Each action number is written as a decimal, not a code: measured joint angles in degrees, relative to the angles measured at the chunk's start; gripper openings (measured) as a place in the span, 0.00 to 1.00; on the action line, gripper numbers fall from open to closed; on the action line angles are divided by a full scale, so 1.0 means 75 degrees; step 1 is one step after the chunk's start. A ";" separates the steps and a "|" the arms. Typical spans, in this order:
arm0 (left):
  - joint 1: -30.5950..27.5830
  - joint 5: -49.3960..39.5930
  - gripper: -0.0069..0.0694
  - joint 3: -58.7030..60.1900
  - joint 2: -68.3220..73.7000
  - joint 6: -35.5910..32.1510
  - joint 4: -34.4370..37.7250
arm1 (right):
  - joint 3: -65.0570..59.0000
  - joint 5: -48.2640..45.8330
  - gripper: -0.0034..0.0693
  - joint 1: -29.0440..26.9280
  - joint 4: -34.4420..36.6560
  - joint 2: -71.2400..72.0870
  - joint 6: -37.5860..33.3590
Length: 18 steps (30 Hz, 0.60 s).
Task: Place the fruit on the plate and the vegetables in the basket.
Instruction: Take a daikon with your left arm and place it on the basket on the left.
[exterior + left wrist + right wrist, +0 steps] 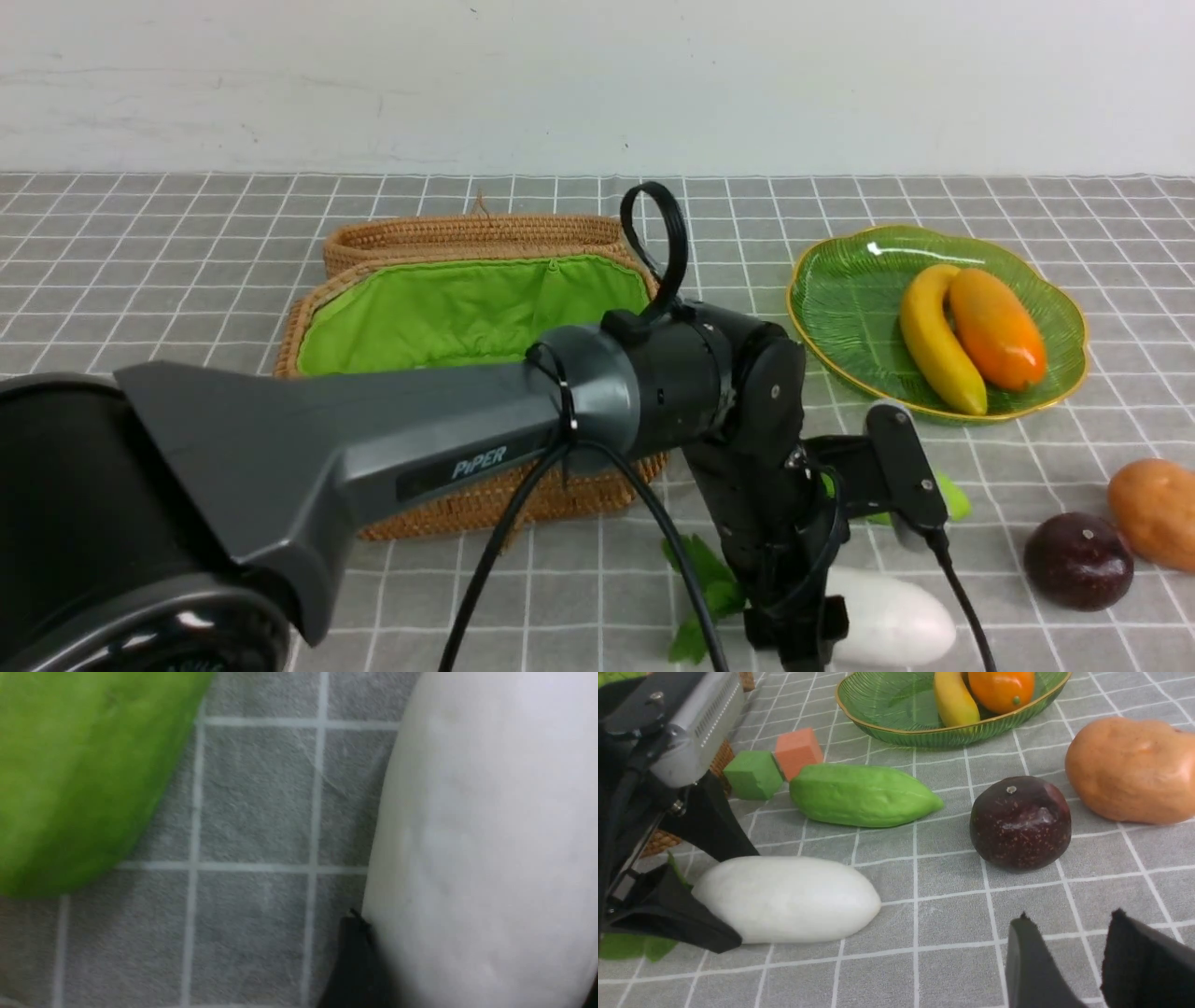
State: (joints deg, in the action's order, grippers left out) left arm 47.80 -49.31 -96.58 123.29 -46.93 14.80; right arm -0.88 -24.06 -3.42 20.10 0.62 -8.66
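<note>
Grey checked tablecloth [187,243], white wall behind. Left gripper [740,900]: jaws set wide, astride the leafy end of a smooth white oblong radish [794,898]. One black finger [355,961] touches each flank; the radish is clamped. Right gripper [1069,919]: narrow gap, empty. Radish lies flat on the cloth, in front of the woven brown wicker basket [448,509], near the light green bumpy cucumber [861,795] but apart from it. Long axis crosswise: green leaves [695,569] point to the robot's left, rounded tip to the right.
</note>
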 joint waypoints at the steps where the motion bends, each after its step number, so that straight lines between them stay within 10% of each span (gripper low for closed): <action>1: 0.0000 -0.0253 0.76 -0.0082 -0.0025 0.0047 0.0000 | 0.0000 0.0000 0.38 0.0000 0.0000 0.0000 0.0000; 10: -0.0322 -0.2353 0.76 -0.1097 -0.1734 0.0530 -0.0406 | 0.0000 0.0000 0.38 0.0000 0.0000 0.0000 0.0000; 18: -0.2768 -0.2860 0.76 -0.1185 -0.3856 0.0887 -0.0604 | 0.0000 0.0000 0.38 0.0000 0.0000 0.0000 0.0000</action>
State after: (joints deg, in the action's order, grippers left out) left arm 27.04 -70.76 -105.47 94.37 -40.27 10.27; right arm -0.88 -24.06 -3.42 20.10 0.62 -8.66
